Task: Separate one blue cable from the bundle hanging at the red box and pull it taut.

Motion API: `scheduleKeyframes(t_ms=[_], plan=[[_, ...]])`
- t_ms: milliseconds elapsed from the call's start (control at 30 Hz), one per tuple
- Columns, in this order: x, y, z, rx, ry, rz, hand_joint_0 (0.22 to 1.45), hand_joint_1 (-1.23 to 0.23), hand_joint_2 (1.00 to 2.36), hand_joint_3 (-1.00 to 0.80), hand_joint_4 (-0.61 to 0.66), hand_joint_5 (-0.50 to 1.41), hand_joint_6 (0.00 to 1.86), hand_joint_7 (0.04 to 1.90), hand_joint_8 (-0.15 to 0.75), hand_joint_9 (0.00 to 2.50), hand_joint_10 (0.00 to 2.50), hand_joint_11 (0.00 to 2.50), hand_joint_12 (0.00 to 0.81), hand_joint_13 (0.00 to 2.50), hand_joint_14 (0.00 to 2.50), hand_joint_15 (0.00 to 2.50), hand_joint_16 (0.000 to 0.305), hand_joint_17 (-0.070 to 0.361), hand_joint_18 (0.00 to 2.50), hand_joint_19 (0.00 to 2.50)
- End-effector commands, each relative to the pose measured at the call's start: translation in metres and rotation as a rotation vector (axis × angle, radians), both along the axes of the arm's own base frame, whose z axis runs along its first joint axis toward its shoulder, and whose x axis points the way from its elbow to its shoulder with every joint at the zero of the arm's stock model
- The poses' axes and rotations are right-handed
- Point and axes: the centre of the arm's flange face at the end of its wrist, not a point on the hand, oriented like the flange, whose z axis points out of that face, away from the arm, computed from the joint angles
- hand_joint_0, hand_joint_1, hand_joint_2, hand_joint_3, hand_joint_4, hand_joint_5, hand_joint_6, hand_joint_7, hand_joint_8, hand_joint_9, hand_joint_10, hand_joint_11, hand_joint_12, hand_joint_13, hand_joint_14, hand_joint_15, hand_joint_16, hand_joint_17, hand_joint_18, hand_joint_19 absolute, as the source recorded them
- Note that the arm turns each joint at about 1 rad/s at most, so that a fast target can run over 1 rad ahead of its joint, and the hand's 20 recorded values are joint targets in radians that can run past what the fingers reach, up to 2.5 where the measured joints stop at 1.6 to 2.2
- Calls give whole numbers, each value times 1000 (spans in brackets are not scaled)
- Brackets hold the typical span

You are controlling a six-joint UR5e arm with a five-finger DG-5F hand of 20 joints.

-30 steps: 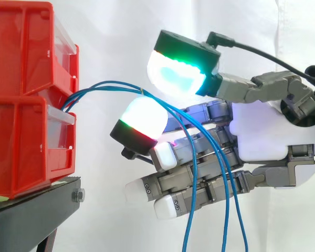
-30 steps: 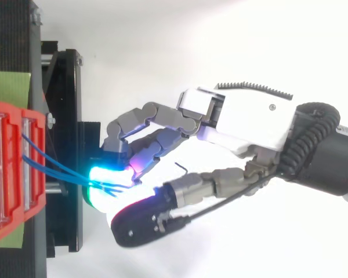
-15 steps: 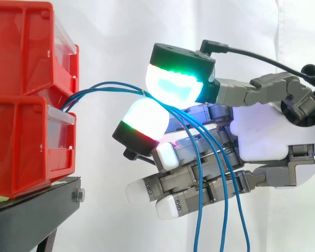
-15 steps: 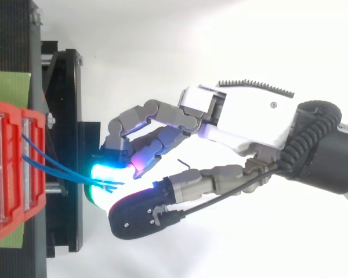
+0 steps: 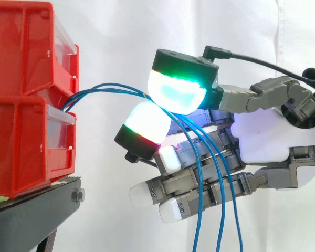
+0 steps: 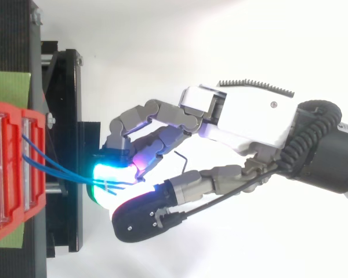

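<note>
Hand (image 5: 273, 139) tighter now on blue cables (image 5: 110, 89)

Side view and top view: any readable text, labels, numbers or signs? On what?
None readable. No words, numbers or signs can be made out on the red bins, the black stand, the hand, the blue cables or the green mat.

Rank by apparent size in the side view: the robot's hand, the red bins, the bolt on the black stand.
1. hand and red bins: nearly alike, and the bins are cut by the edge, so unranked.
2. bolt: clearly smallest.
</note>
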Motion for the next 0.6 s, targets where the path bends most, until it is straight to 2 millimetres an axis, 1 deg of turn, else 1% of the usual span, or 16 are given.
scheduleKeyframes(t_ms=[0,67,300,500,567], plan=[[0,1,-1,-1,4,1,852,-869,1000,-500,-135,-219,936,1084,253,1001,19,730,227,771,11,282,26,58,573,337],[0,-1,0,1,2,0,842,-883,1000,-500,-146,-218,934,1067,243,1005,22,726,220,775,11,277,25,56,584,310],[0,-3,0,1,2,-3,801,-898,1000,-500,-124,-215,923,1048,234,1008,22,731,218,780,11,274,25,55,605,279],[-1,-5,0,11,3,-7,743,-931,1000,-500,-133,-213,921,1030,232,1010,20,730,218,782,11,277,24,55,600,284],[-1,-5,-1,17,5,-8,700,-938,1000,-500,-120,-214,918,1035,235,1010,20,743,218,782,11,284,24,55,597,297]])
